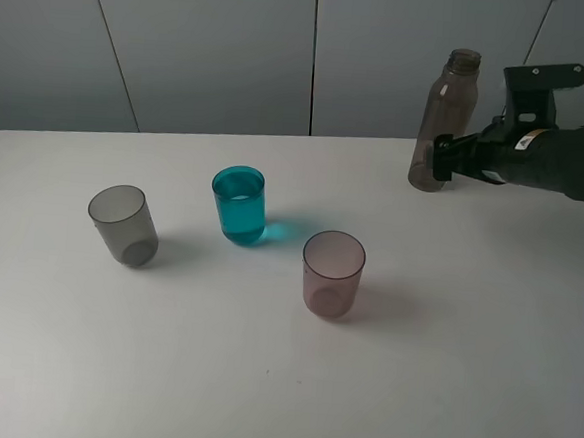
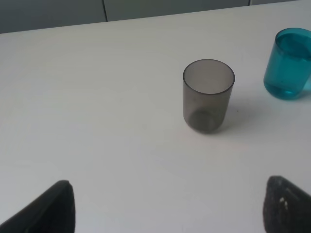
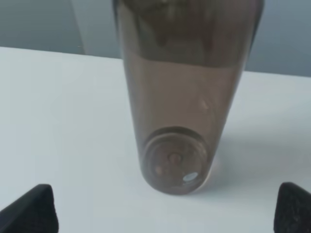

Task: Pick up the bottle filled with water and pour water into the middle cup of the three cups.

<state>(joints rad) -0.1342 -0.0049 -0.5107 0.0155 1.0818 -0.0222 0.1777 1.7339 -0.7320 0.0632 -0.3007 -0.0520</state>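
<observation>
Bottle stands between open jaws

The right gripper (image 1: 442, 159) is wide open around the bottle (image 1: 444, 119), not squeezing; the left gripper (image 2: 165, 206) is open too.

- The bottle (image 1: 445, 119) is smooth, see-through brown plastic.
- The middle cup (image 1: 239, 204) is shiny, see-through teal plastic.
- The bench (image 1: 462, 371) is white and matt.

Your white table (image 1: 261, 377) carries three tumblers in a loose row: a smoky grey cup (image 1: 123, 225) toward the left, the middle cup (image 1: 239, 204), teal and holding liquid, and a pinkish-mauve cup (image 1: 332, 273) nearer the front. The bottle (image 1: 443, 121) stands upright at the far right, well apart from them.
</observation>
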